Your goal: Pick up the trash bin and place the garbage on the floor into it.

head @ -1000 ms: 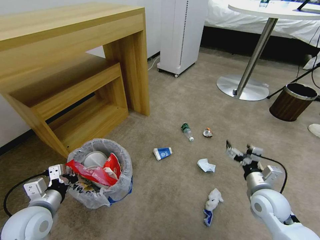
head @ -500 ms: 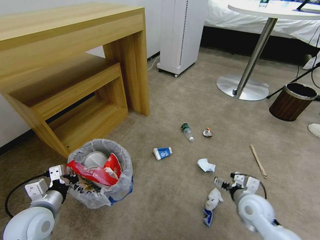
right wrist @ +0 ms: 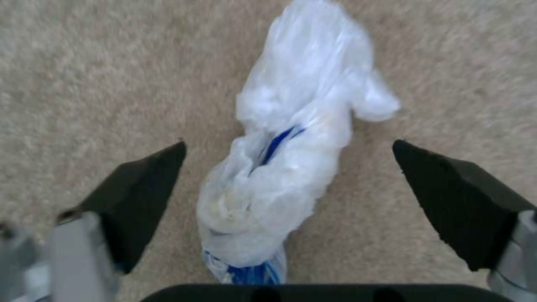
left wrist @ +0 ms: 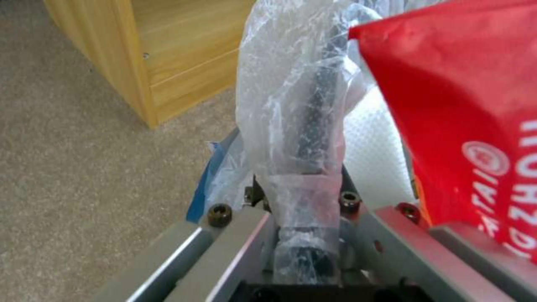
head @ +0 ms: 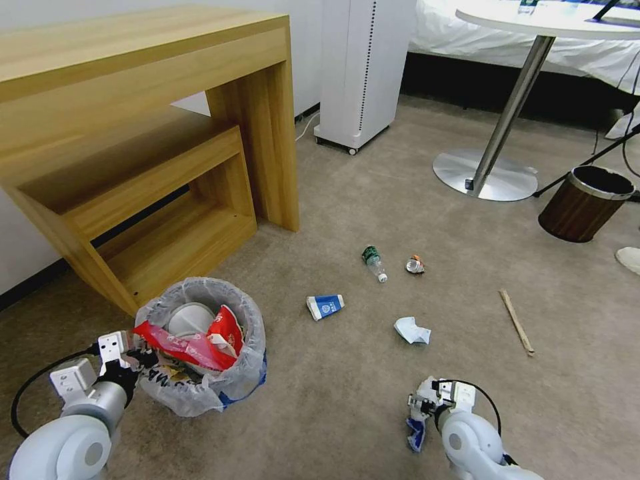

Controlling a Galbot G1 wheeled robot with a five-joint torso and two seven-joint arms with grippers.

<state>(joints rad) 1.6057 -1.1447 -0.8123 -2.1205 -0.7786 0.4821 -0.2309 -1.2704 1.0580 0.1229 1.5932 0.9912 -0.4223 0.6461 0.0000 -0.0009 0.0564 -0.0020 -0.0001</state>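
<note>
Lowered right end effector spread around white wrapper; left end effector pinching trash bin rim

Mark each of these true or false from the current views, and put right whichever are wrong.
1. The left pincer is shut on the rim of the trash bin. True.
2. The right pincer is shut on the white plastic wad. False: it is open, one finger on each side of the wad.
3. The blue-white carton lies inside the trash bin. False: it lies on the carpet, apart from the bin.
4. A wooden stick lies on the carpet. True.
5. The green-label bottle stands upright. False: it lies on its side.
</note>
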